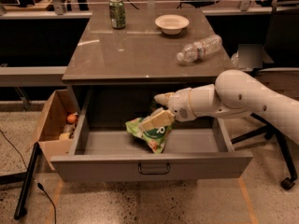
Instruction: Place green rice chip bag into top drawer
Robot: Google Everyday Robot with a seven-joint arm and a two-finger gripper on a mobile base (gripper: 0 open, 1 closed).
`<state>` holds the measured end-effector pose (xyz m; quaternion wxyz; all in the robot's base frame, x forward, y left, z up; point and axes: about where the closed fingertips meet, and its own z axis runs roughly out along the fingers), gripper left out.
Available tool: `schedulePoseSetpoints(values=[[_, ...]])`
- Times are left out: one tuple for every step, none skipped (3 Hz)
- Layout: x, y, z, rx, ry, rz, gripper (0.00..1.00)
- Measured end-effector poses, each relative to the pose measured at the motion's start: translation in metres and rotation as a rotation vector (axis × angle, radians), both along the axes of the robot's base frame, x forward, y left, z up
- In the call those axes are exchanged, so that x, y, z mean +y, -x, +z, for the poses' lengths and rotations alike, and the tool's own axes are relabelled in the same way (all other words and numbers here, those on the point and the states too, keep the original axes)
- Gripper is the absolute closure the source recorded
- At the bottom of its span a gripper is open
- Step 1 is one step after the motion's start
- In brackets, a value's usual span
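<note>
While the tool (160, 109) hangs over the open top drawer (103, 165) with its fingers spread apart, the lower one at the upper edge of the green rice chip bag (150, 133), that bag lies inside the drawer, beneath the tabletop (135, 55) carrying a green can (117, 13), a bowl (172, 23) and a plastic bottle (200, 48).

Arm (252, 94) extends from right; tool (150, 111) mid-view, fingers (160, 118) spread wide

Cream gripper (157, 109) over grey top drawer (103, 167), green rice chip bag (150, 135)
</note>
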<state>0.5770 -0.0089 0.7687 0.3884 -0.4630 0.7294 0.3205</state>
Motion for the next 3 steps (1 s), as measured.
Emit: schedulePoseSetpoints(values=[[-0.022, 0.026, 0.035, -0.019, 0.011, -0.067, 0.47], [-0.051, 0.052, 0.090, -0.066, 0.012, -0.137, 0.70], [-0.052, 0.054, 0.094, -0.074, 0.016, -0.140, 0.69]])
